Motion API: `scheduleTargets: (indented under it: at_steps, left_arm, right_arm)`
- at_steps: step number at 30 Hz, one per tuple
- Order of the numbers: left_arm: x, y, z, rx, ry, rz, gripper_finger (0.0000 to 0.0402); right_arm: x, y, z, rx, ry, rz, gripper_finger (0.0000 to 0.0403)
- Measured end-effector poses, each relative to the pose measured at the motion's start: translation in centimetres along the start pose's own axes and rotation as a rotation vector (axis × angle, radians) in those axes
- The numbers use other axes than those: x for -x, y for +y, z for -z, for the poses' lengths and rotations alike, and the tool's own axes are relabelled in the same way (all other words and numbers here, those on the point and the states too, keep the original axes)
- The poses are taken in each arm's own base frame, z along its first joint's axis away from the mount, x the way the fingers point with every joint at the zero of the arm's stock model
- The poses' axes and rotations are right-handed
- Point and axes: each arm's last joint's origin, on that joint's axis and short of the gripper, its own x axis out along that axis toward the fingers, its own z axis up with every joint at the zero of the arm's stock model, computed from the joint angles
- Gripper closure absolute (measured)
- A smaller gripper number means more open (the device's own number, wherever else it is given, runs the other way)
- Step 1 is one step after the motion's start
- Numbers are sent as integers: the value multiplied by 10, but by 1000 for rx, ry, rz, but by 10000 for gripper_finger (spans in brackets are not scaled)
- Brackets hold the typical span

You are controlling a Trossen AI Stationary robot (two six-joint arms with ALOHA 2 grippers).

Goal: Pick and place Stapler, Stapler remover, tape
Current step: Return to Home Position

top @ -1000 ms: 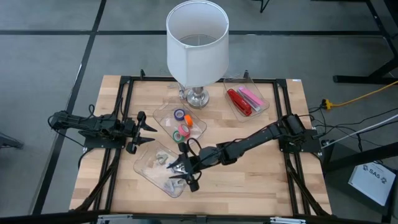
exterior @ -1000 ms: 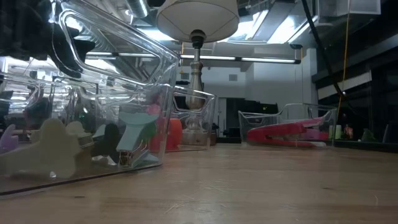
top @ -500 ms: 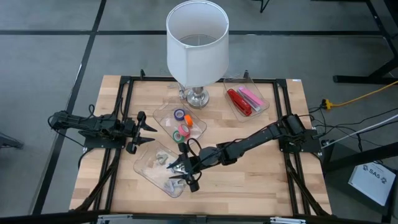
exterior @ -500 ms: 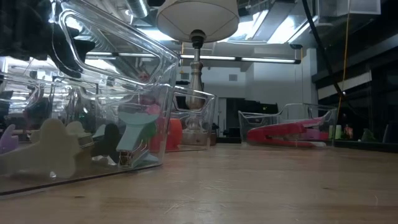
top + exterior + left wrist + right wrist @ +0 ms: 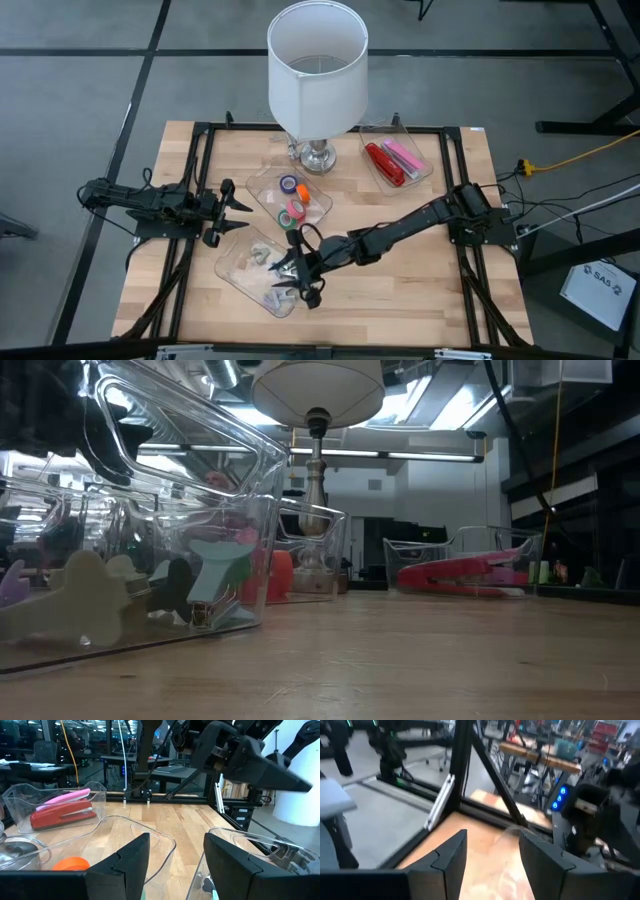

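In the high view three clear trays lie on the wooden table. The middle tray (image 5: 312, 206) holds tape rolls (image 5: 293, 200) in blue-purple, orange, pink-red and green. The near-left tray (image 5: 240, 272) holds grey stapler removers (image 5: 262, 254). The far-right tray (image 5: 420, 170) holds a red stapler (image 5: 383, 163) and a pink one (image 5: 403, 154). My right gripper (image 5: 296, 280) is open over the near-left tray's right end, with nothing between its fingers (image 5: 492, 834). My left gripper (image 5: 238, 216) waits open to the left of the tape tray (image 5: 176, 837).
A table lamp with a white shade (image 5: 318, 70) stands at the far middle, its metal foot (image 5: 317, 157) just beyond the tape tray. A black frame (image 5: 200, 180) runs around the tabletop. Bare wood lies near the right edge (image 5: 420, 290).
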Motion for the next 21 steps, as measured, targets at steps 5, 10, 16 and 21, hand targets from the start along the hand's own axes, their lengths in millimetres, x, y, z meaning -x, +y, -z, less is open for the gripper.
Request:
scheduleTargets:
  at_steps: [5, 10, 16, 21]
  left_arm:
    - [0, 0, 0, 0, 0, 0, 217]
    - [0, 0, 0, 0, -1, 0, 217]
    - [0, 0, 0, 0, -1, 0, 217]
    - [0, 0, 0, 0, 0, 0, 217]
  right_arm:
    - [5, -7, 11, -36, 36, 13, 221]
    - [53, -14, 18, -34, -22, 38, 221]
    - [132, -28, 41, -117, 23, 91, 221]
    - [188, -26, 58, -137, 24, 106, 221]
